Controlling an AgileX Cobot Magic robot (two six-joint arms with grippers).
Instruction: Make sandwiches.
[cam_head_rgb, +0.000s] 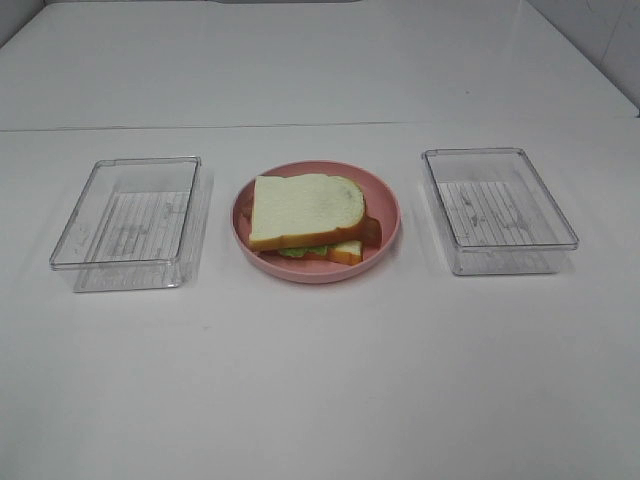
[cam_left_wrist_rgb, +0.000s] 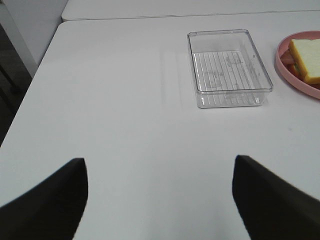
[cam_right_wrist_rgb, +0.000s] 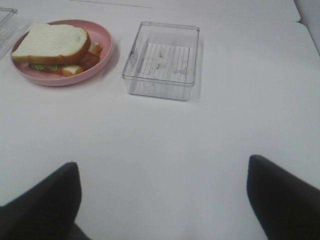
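Both grippers, left gripper (cam_left_wrist_rgb: 159, 200) and right gripper (cam_right_wrist_rgb: 162, 202), gape wide (holding nothing) over bare table (cam_head_rgb: 320, 400).

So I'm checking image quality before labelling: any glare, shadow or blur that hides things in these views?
Exterior high view: even light, faint sheen on the table, soft shadows beside the clear trays; the sandwich is sharp. Left wrist view: the end effector fingers are dark and soft-edged. Right wrist view: the same, and the pink plate is clear.

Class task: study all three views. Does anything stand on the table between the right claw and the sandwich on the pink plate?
Nothing visible does. Bare white table lies between the open right claw and the sandwich on the pink plate; the clear tray sits beside that path.
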